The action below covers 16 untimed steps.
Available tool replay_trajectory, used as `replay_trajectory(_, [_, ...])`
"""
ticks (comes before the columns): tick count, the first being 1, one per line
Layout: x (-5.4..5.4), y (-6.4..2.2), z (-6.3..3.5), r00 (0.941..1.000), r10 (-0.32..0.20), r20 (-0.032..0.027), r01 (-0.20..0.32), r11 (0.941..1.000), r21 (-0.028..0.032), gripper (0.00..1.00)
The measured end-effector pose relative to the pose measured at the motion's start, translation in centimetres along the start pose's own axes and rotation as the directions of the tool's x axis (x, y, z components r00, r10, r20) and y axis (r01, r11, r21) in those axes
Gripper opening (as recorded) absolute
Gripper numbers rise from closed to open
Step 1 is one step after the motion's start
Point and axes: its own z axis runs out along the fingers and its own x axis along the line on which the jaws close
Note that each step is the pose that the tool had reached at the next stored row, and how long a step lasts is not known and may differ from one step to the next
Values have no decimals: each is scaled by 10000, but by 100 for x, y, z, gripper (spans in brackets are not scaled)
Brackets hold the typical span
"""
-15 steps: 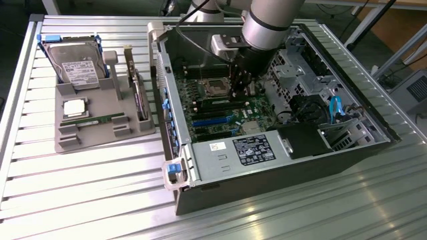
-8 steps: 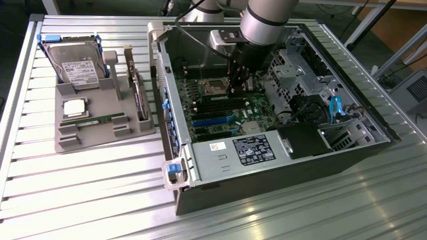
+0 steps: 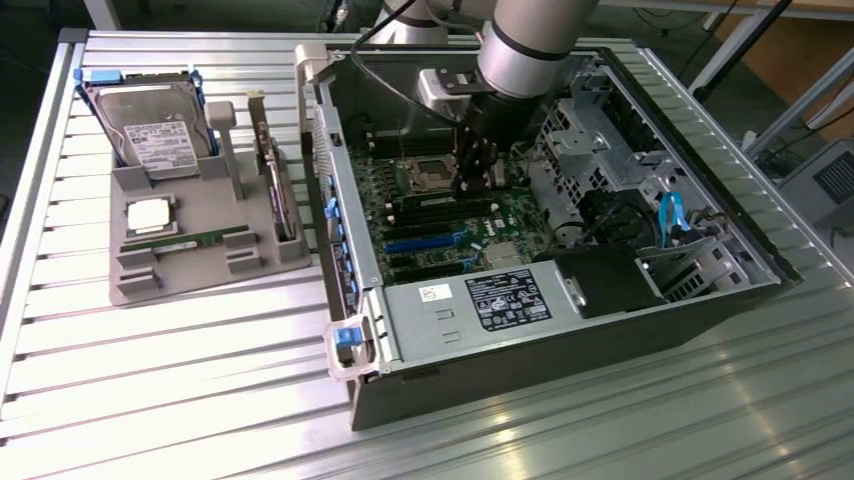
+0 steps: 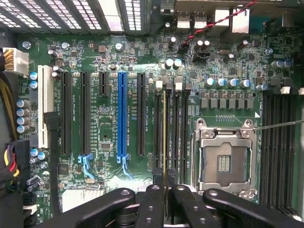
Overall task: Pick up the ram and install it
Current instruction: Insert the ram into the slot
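Slatted metal table (image 3: 160, 400) carrying an open computer case (image 3: 561, 345), laid on its side. The robot arm (image 3: 527, 50) reached down into the case over the motherboard (image 3: 441, 225). At the exterior view's left, a grey parts tray (image 3: 200, 275) held a hard drive (image 3: 154, 130) and a processor chip (image 3: 150, 215). The gripper (image 4: 165, 190) hung above the board with its jaws drawn narrow, clamped on the ram (image 4: 165, 133). The ram was seen edge-on as a thin line running along the memory slots (image 4: 178, 128) beside the empty processor socket (image 4: 225, 159). Whether its lower edge had entered a slot could not be told. The step in hand appeared to be insertion, the pick-up being done. Seating would call for the stick to be held parallel to its slot and pressed straight down.
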Motion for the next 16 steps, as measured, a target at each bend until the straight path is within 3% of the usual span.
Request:
replay_trajectory(10, [54,10,77,10000,82,1,-82,10000,2,12])
replay_trajectory(13, [54,49,101,9999,106,2,-106,9999,3,12])
replay_trajectory(16, [55,2,107,9999,112,3,-112,9999,2,12])
